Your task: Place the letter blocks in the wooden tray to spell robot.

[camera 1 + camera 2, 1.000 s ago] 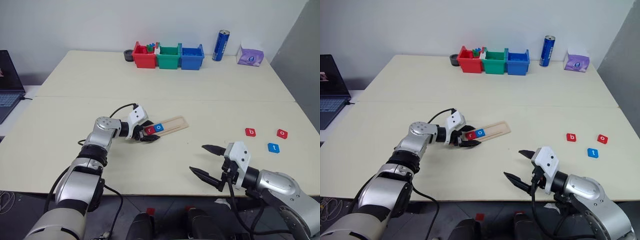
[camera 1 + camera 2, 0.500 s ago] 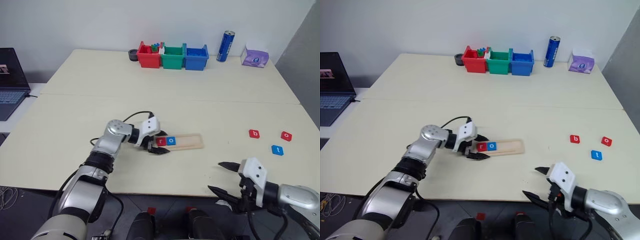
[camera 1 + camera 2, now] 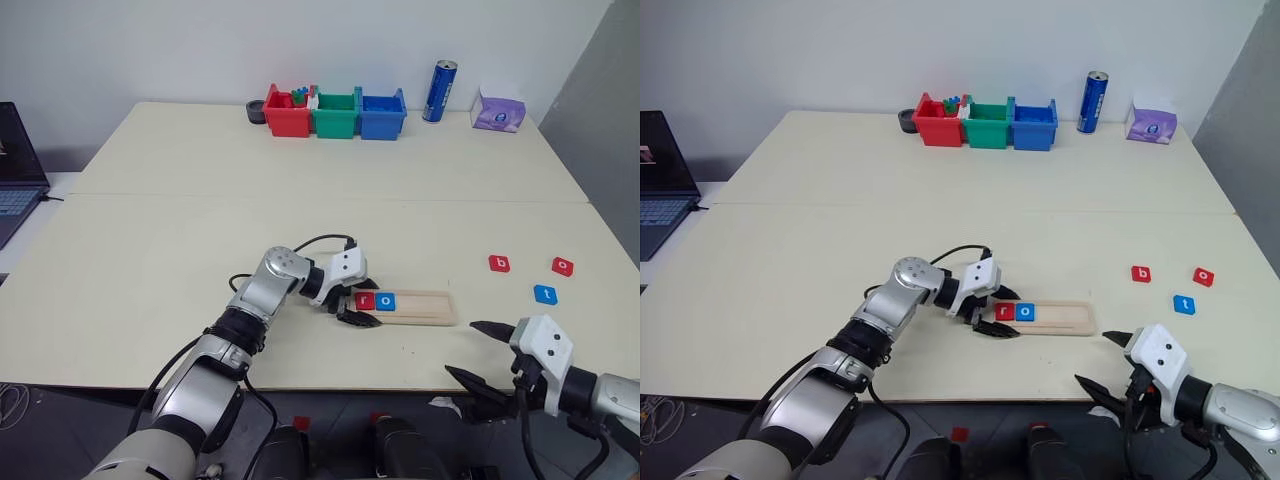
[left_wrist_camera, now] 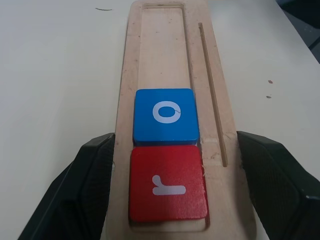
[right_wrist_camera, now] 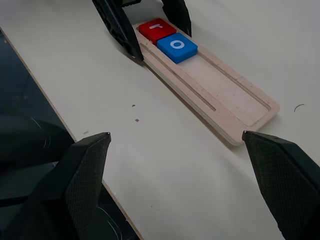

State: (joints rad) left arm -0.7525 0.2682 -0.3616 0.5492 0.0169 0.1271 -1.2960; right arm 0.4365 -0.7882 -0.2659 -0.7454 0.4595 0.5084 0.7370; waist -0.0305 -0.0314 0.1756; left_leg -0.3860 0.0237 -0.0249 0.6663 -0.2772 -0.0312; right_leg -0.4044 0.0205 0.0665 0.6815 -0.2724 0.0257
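left gripper (image 3: 358, 305) clamps the wooden tray (image 3: 425, 308) at its end by the red r block (image 3: 365, 300). right gripper (image 3: 484, 354) hangs with fingers spread wide.

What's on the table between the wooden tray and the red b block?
Nothing: in the left eye view, bare tabletop runs from the wooden tray to the red b block.
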